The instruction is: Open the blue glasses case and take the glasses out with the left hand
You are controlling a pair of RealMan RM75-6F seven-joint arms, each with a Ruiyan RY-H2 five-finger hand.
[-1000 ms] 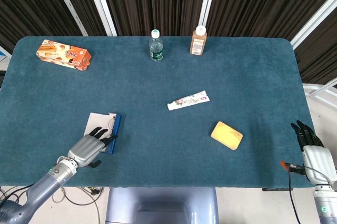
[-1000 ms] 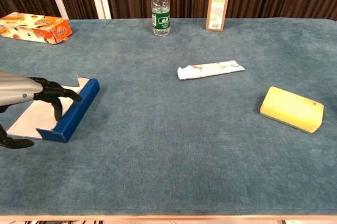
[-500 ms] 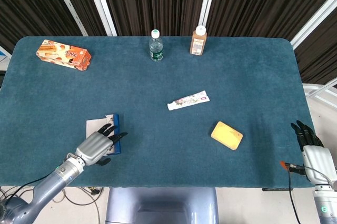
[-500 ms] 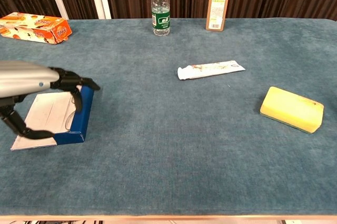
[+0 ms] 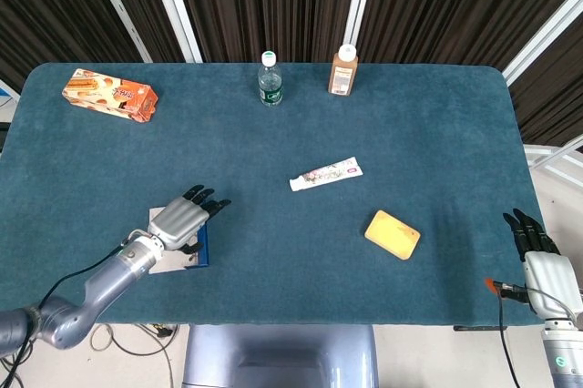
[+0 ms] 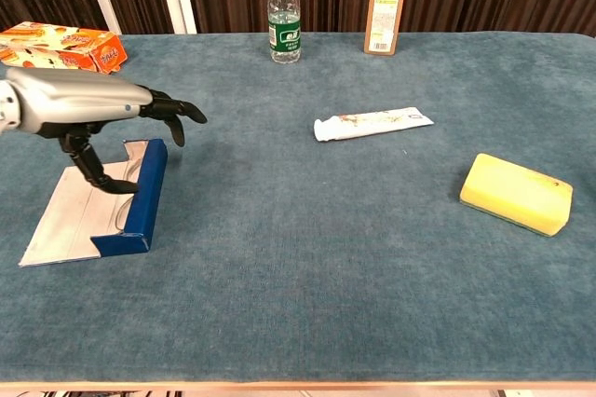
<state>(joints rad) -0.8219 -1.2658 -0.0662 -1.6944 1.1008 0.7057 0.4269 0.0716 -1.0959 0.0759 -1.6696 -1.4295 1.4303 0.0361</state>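
The blue glasses case (image 5: 204,247) lies open near the table's front left. Its blue shell (image 6: 144,197) stands on edge beside a flat white flap (image 6: 74,215). Thin glasses show partly in the chest view. My left hand (image 5: 182,221) hovers over the case with its fingers stretched out to the right. In the chest view the left hand (image 6: 93,103) is above the shell, and its thumb reaches down toward the flap. It holds nothing I can see. My right hand (image 5: 537,256) stays off the table's right edge, fingers straight and empty.
An orange snack box (image 5: 109,97) sits at the far left. A water bottle (image 5: 271,78) and a brown bottle (image 5: 342,70) stand at the far edge. A toothpaste tube (image 5: 325,173) and a yellow sponge (image 5: 392,234) lie right of the case.
My left hand has risen and moved forward and to the right over the case. The blue shell has swung to lie straighter along the flap. The right hand has not moved.
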